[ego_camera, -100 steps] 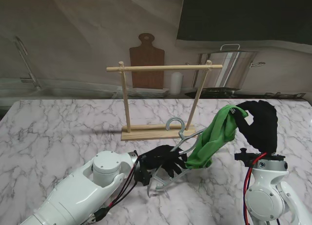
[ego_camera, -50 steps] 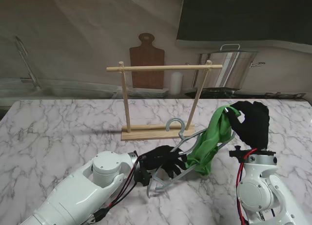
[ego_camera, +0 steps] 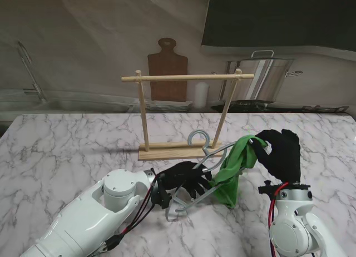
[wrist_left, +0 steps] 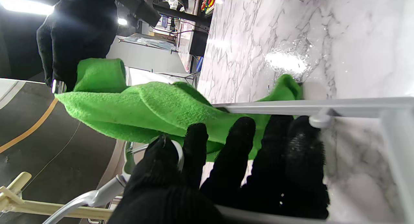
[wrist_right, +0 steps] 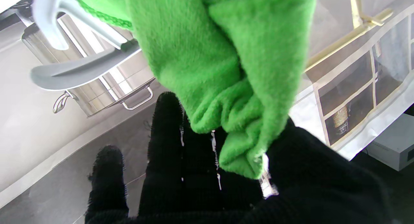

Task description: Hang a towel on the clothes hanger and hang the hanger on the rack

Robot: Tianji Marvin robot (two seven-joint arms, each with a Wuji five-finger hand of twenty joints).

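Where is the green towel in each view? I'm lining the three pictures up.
Stand view: the towel drapes over the hanger, between the left hand and the right hand, nearer to me than the rack.
Left wrist view: the towel runs across the middle, just beyond the fingers.
Right wrist view: the towel fills the middle, pinched by the fingers.
Shared landmark: the grey hanger.
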